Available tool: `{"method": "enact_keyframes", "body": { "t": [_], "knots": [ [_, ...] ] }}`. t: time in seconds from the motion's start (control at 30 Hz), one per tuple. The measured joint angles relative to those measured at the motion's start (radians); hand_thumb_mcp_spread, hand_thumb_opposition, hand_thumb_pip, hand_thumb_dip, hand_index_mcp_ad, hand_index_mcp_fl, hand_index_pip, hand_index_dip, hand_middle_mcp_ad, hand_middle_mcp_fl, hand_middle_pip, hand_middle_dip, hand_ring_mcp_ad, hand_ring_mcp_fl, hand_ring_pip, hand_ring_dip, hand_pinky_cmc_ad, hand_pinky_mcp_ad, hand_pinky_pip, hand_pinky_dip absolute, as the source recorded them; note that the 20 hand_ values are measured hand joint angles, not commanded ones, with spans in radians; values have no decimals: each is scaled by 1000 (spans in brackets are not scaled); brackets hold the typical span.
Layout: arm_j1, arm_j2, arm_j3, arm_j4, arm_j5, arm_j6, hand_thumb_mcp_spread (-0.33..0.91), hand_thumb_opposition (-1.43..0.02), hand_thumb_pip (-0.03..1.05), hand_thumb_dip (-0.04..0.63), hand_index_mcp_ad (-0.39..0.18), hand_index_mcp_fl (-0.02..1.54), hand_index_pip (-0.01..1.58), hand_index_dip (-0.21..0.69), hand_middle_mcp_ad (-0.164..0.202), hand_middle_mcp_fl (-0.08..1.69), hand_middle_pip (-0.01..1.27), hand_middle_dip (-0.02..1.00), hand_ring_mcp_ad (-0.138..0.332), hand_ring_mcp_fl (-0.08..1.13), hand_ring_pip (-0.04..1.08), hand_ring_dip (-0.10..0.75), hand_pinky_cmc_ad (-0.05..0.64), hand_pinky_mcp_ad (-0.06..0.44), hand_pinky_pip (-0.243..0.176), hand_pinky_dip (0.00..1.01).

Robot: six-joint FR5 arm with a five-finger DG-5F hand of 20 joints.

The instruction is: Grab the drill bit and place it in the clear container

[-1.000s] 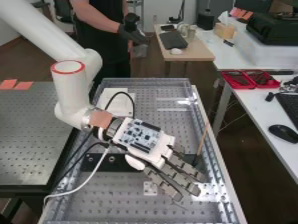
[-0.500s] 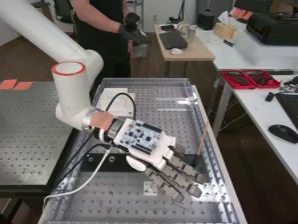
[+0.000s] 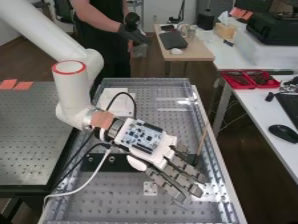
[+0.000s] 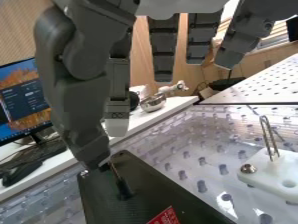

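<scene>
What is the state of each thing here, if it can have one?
Hand: open, fingers nearly straight.
Rod: standing, slightly tilted.
Dark plate: lying flat.
Wire loop: upright.
White block: lying flat.
Monitor: on.
Red tray: open, holding things.

Perf. tabletop [image 3: 93, 200] ctr, dark perf. table [image 3: 33, 125] L, white desk [image 3: 256, 114] R, lt. wood table [image 3: 199, 51] upper R, brown floor [image 3: 30, 66]; wrist view: wood wall [image 4: 20, 30] upper L.
</scene>
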Motion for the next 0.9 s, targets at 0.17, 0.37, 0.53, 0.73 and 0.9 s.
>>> {"method": "enact_keyframes", "body": {
  "t": [0.17,0.37,0.53,0.73,0.9],
  "knots": [
    [6,0,-2,3,6,0,592,-899,368,286,-202,494,997,340,98,199,148,188,166,16,113,7,353,213,-93,150],
    [10,-5,2,4,10,1,595,-895,367,286,-194,492,993,332,89,197,148,188,164,12,113,7,353,197,-93,150],
    [11,-8,7,1,11,1,595,-899,367,286,-190,527,990,332,84,199,148,190,166,12,113,7,353,195,-93,150],
    [8,-9,8,0,5,-1,595,-895,368,286,-190,572,1019,328,80,199,148,188,164,12,113,7,349,197,-93,150],
    [7,-9,8,0,4,-1,658,-899,372,283,-190,681,1117,330,84,195,145,195,164,12,108,7,349,197,-93,150]
  ]
}}
